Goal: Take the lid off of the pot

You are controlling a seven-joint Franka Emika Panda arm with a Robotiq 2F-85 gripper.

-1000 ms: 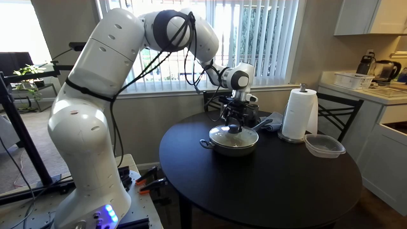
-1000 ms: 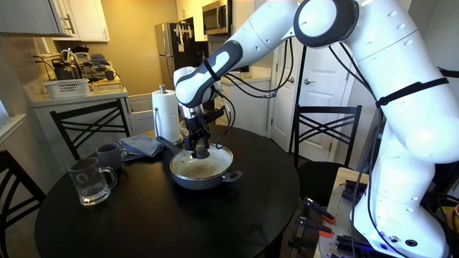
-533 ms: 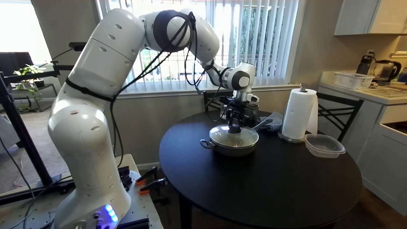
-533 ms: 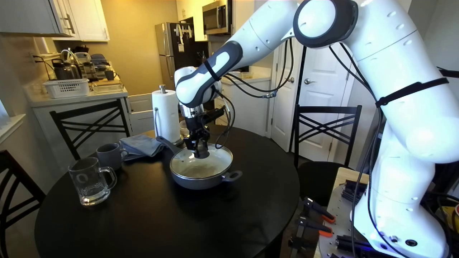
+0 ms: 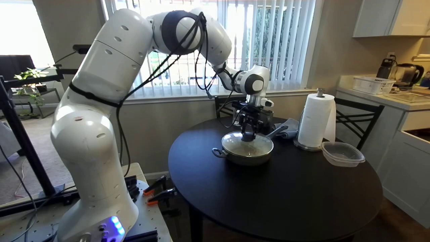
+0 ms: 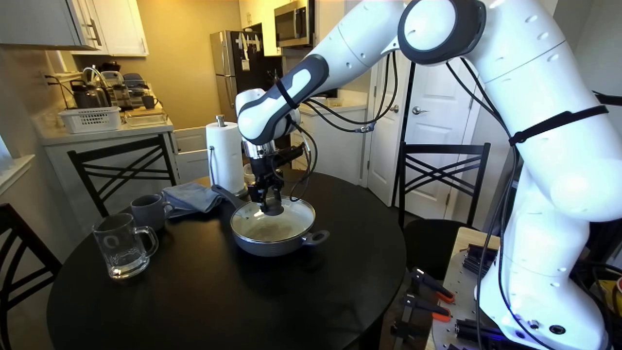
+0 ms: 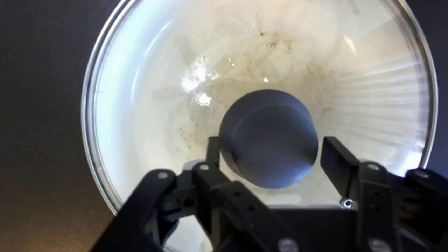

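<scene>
Narrows the fingers (image 7: pixel 339 164) in around the knob (image 7: pixel 269 140) compared with a second ago; nudges the pot (image 6: pixel 272 249) over very slightly too. Now straddles the knob with the gripper (image 7: pixel 271 148), spread to about knob width in the wrist view: at or against it on one side, showing a thin sliver of gap on the opposite one. Cannot tell for sure whether actually pinching. Next out: find the lid (image 5: pixel 247 147) right below, seated on the pot in both exterior views; see no clear tilt or lifted edge. Done, judging by the layout: reaching, centring over the lid, getting either side of the knob. Left: securing the pinch, lifting straight up, clearing the pot, setting down somewhere on the table (image 5: pixel 285 201). Call it near the end of the approach, with no removal yet. Farther out: note the paper towel roll (image 5: pixel 315 121), plastic tub (image 5: pixel 342 156), glass mug (image 6: pixel 124 250) and grey mug (image 6: pixel 146 214) on the table, all apart from the pot.
</scene>
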